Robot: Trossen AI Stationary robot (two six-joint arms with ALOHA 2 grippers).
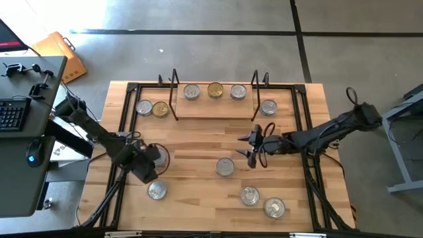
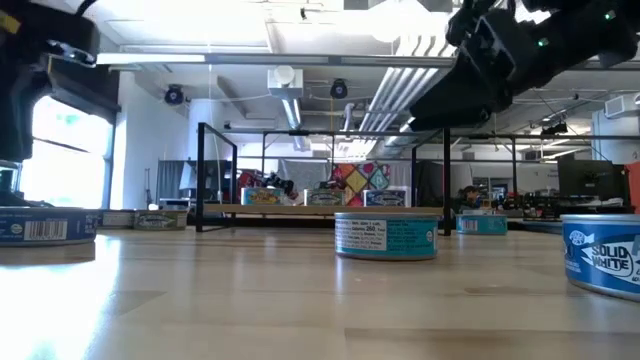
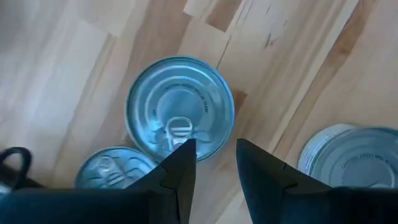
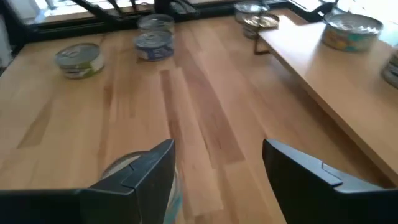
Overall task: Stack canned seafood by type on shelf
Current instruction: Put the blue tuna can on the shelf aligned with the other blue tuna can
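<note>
The shelf [image 1: 215, 106] stands at the table's far side with three tins on its board: silver [image 1: 192, 92], gold [image 1: 215, 90] and silver [image 1: 238, 92]. Other tins rest flat on the table. My left gripper [image 1: 151, 165] hangs at the left, pointing down, open. Its fingertips [image 3: 214, 149] hang over the edge of a silver-topped tin [image 3: 180, 106], with nothing between them. My right gripper [image 1: 253, 145] hovers open above the table's middle and points toward the left edge. A tin [image 4: 134, 171] lies below one of its fingers.
Loose tins lie beside the shelf [image 1: 144, 107], [image 1: 160, 109], [image 1: 268, 107], in the middle [image 1: 225, 166] and toward the near edge [image 1: 156, 190], [image 1: 250, 196], [image 1: 274, 208]. Black frame rails [image 1: 125, 132] run along both table sides. A desk with a keyboard [image 1: 13, 112] stands to the left.
</note>
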